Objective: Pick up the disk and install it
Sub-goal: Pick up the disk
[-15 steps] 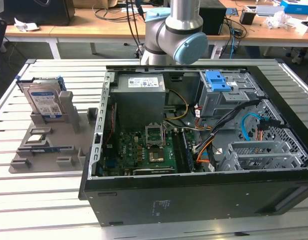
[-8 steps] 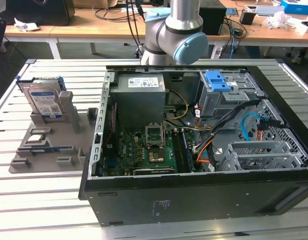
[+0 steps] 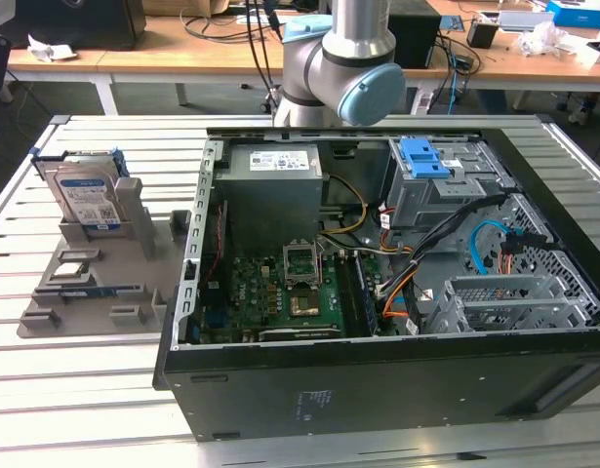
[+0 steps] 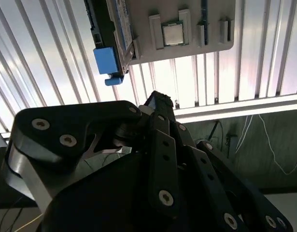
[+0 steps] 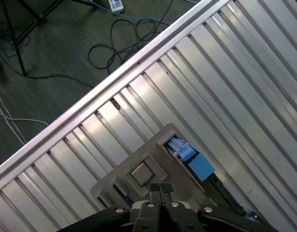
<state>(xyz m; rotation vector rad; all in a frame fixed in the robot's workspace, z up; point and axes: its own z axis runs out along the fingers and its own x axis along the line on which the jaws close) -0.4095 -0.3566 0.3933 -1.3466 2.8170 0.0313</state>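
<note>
The gripper [image 5: 160, 186] is holding its 2 fingers [image 5: 166, 189] pressed together on nothing, and a grey holder tray [image 5: 155, 145] is lying beyond their tips. The disk [image 5: 189, 157] is standing on edge in that tray, off to one side of the fingers and well apart from them, with a square chip [image 5: 141, 173] sitting straight ahead of the tips.

At the exterior view's left, the silver disk [image 3: 85, 200] bears a white-and-blue label and blue rails; its holder [image 3: 85, 304] is grey.
</note>
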